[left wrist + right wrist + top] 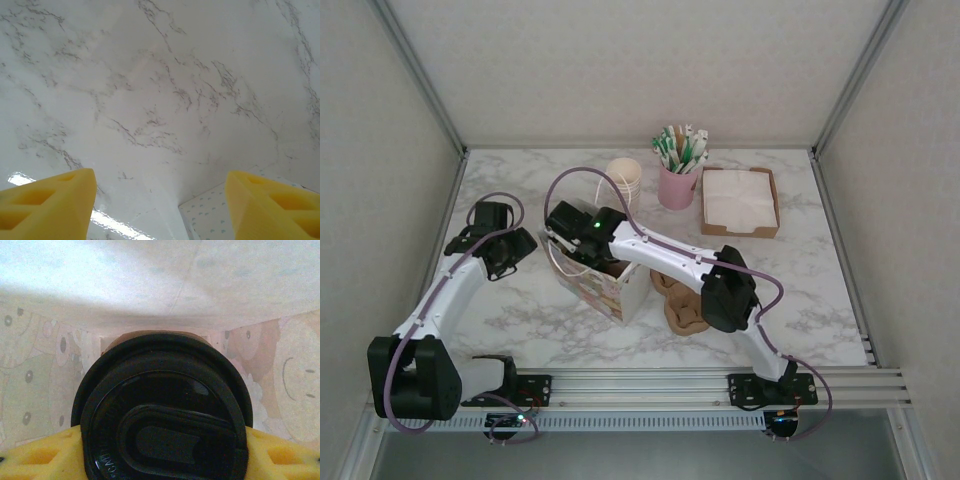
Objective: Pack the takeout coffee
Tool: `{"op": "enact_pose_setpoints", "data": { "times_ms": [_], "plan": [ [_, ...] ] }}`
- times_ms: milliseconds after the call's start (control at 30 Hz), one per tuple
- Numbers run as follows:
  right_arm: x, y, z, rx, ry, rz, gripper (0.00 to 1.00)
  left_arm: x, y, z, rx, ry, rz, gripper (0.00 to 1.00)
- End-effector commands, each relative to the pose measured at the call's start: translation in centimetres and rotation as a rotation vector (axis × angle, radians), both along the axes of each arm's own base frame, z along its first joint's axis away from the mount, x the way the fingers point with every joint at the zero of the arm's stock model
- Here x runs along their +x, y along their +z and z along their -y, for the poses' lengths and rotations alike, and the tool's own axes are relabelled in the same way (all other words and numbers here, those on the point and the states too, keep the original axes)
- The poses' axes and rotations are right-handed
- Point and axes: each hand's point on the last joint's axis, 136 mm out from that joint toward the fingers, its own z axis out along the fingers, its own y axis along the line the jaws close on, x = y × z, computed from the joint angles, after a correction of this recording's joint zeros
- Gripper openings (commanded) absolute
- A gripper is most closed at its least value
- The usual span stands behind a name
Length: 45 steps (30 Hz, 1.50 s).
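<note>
One cup (165, 430) clamped in right jaws, inside bag (30, 390) | left jaws apart above table (160, 100)

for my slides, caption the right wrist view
Right gripper holds a black-lidded coffee cup inside the patterned paper bag.
</note>
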Motion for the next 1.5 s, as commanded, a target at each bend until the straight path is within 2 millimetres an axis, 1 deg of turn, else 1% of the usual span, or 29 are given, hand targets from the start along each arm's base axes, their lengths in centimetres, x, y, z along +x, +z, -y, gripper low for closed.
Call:
{"op": "enact_pose_setpoints", "data": {
  "times_ms": [0,133,233,333,400,467,500,567,700,767,867,967,1033,1133,1200,1267,1367,1467],
  "plan": [
    [-3.1,-8.3,5.2,-0.276,-0.022,-0.181,0.53,-0.2,-0.2,-0.4,0.003,0.012,0.0,0.68],
    [-3.1,-8.7,4.9,-0.266,-0.022,-0.185,0.54,-0.2,0.0,-0.2,-0.006,0.008,0.003,0.68],
    [-3.0,-10.2,5.2,-0.3,-0.03,-0.189,0.54,-0.3,0.3,-0.1,-0.008,0.005,0.011,0.68],
    [-3.4,-11.8,5.8,-0.347,-0.031,-0.204,0.54,-0.4,0.6,-0.2,-0.004,0.005,0.017,0.69],
    [-3.5,-12.1,6.0,-0.359,-0.027,-0.198,0.54,-0.5,0.6,-0.2,-0.001,0.004,0.017,0.69],
    [-3.3,-11.5,5.9,-0.351,-0.032,-0.186,0.54,-0.5,0.7,-0.2,-0.004,0.005,0.019,0.69],
    [-3.1,-10.7,5.7,-0.337,-0.038,-0.174,0.54,-0.5,0.7,-0.2,-0.004,0.004,0.018,0.68],
    [-2.4,-8.4,4.9,-0.286,-0.055,-0.141,0.55,-0.5,0.8,-0.2,-0.007,0.006,0.02,0.69],
    [-0.5,-2.3,2.9,-0.153,-0.112,-0.044,0.62,-0.6,1.2,-0.1,-0.011,0.003,0.027,0.69],
    [0.1,0.8,1.9,-0.072,-0.142,-0.007,0.69,-0.7,1.4,-0.1,-0.012,0.002,0.03,0.69],
    [0.8,4.5,1.0,0.022,-0.181,0.028,0.78,-0.9,1.6,0.0,-0.016,-0.003,0.033,0.69],
    [1.2,7.1,0.6,0.084,-0.21,0.049,0.84,-0.9,1.8,0.1,-0.024,-0.003,0.037,0.69],
    [1.3,8.2,0.6,0.108,-0.228,0.059,0.88,-1.0,1.9,0.1,-0.025,-0.003,0.039,0.7],
    [1.4,9.1,0.8,0.122,-0.244,0.061,0.89,-1.0,2.0,0.3,-0.032,-0.008,0.04,0.7],
    [1.6,9.7,1.3,0.116,-0.269,0.064,0.89,-1.0,2.0,0.3,-0.033,-0.008,0.038,0.7],
    [1.6,11.0,1.7,0.127,-0.286,0.081,0.89,-1.0,2.1,0.3,-0.032,-0.01,0.04,0.7],
    [1.3,14.0,2.0,0.196,-0.28,0.091,0.89,-0.8,2.4,0.3,-0.027,-0.013,0.044,0.7],
    [0.2,17.6,2.2,0.288,-0.253,0.082,0.89,-0.7,2.8,0.2,-0.014,-0.025,0.043,0.7]
  ]
}}
